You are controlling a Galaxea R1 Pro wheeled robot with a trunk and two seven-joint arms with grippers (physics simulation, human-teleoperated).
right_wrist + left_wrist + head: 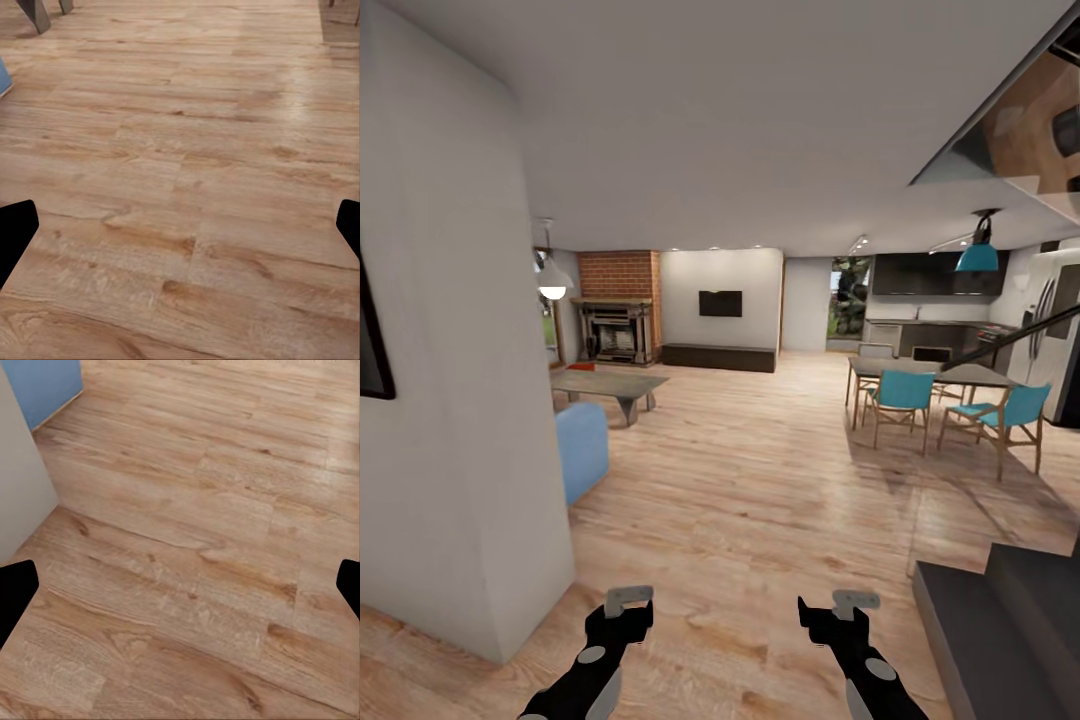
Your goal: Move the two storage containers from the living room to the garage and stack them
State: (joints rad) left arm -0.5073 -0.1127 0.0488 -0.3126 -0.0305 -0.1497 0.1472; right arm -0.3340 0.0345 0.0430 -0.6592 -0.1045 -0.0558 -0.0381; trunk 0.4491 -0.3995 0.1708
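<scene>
I am in the living room, over its light wood plank floor. Far off beside the brick fireplace lies a small orange-red shape, too small to tell whether it is a storage container. My left gripper and right gripper hang low in front of me, both open and holding nothing. In the left wrist view the left gripper has only planks between its dark fingertips. The right gripper looks the same in the right wrist view. The garage is out of view.
A white wall corner stands close on my left, with a blue sofa and a low coffee table beyond it. A dining table with teal chairs is at the right. Dark steps rise at the lower right.
</scene>
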